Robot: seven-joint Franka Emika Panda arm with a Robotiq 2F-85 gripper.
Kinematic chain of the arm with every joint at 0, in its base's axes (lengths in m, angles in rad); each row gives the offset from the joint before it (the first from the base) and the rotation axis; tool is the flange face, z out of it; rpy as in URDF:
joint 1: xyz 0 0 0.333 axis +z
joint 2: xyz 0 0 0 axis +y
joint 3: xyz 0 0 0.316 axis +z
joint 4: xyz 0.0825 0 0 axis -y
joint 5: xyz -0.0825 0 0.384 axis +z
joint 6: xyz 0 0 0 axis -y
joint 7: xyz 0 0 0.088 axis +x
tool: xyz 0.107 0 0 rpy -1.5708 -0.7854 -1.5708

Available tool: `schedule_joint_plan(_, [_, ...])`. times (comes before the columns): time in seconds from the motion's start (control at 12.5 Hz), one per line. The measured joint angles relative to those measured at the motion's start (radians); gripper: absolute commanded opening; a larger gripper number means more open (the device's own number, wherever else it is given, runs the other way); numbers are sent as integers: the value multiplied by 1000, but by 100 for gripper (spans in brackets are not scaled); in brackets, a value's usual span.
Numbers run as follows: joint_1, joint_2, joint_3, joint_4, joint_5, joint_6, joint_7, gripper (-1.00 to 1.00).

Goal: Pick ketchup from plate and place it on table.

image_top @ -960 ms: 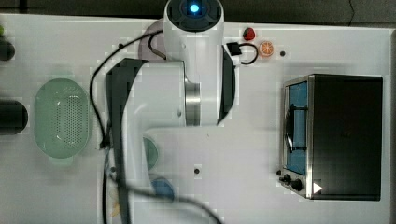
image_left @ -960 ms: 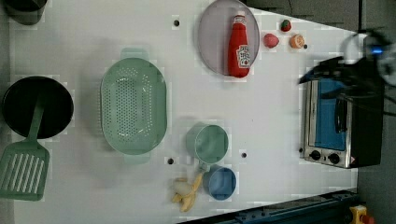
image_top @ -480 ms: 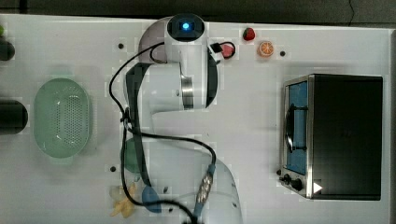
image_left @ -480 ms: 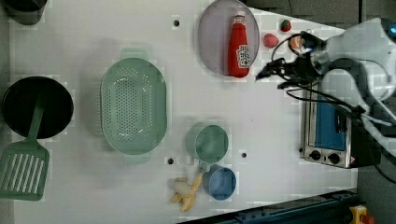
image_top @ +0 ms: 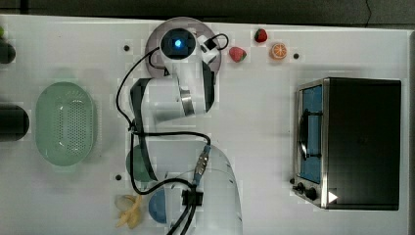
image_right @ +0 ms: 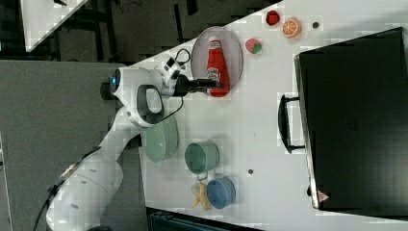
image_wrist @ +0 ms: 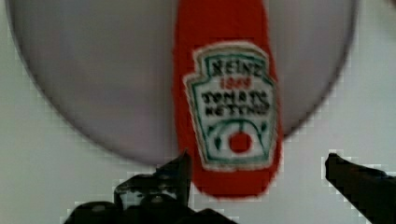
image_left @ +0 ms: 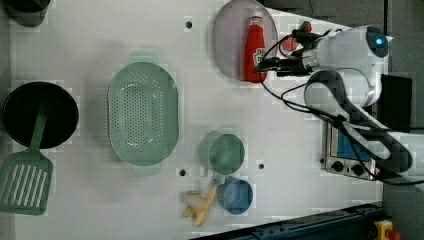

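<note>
In the top view, the arm's wrist hung over the plate (image_top: pixel 157 36) and hid what lay on it.

In the left view, the ketchup (image_left: pixel 254 49) lay flat on the plate (image_left: pixel 230 40), unlifted, so the pick and the placing on the table (image_left: pixel 125 30) were both left to do. The gripper (image_left: pixel 270 64) reached beside the bottle's base.

The right view showed the arm stretched out over the plate's edge.

In the wrist view, the fingers (image_wrist: pixel 180 168) stood spread wide, flanking the bottle's base, gripping nothing.
</note>
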Motion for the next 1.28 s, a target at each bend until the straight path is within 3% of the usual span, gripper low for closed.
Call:
schedule_joint_plan(0.32, [7,68,-3,4,-9,139,-18,93])
schedule_joint_plan(0.56, [3,103,-11,4,-3,177,-20,23])
schedule_joint_plan(1.28, [5,44,-12,6,-4,151,-18,21])
